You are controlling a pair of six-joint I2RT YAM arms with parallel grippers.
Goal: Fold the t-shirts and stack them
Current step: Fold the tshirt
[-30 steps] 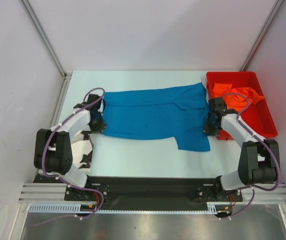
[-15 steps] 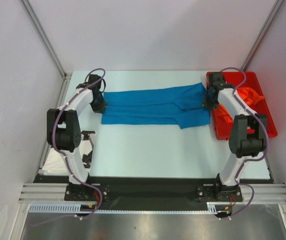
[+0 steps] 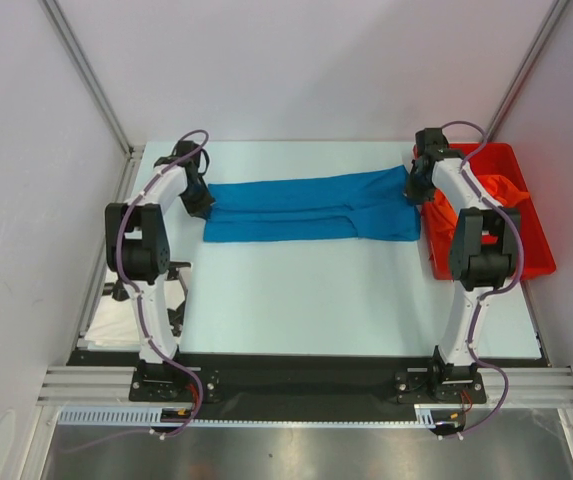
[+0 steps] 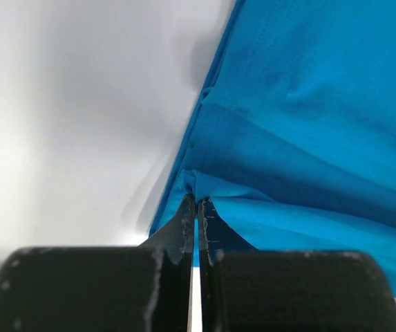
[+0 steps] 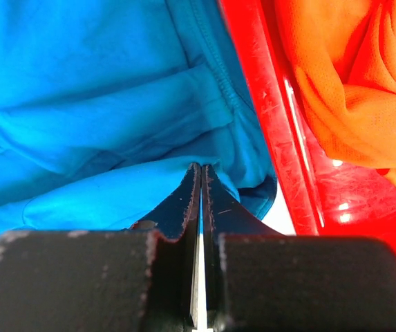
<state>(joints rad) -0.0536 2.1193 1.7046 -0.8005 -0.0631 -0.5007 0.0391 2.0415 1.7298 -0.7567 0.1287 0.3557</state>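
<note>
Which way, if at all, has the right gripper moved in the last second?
Yes. The right gripper moved toward the back, from the bin's near corner to its far corner, carrying the shirt's edge.

The t-shirt [image 3: 306, 208] at my black fingers [image 4: 184, 225] is plain bright blue. Right of my right gripper [image 5: 201, 173]: orange shirt [image 5: 350, 90], red bin [image 5: 267, 104].
</note>
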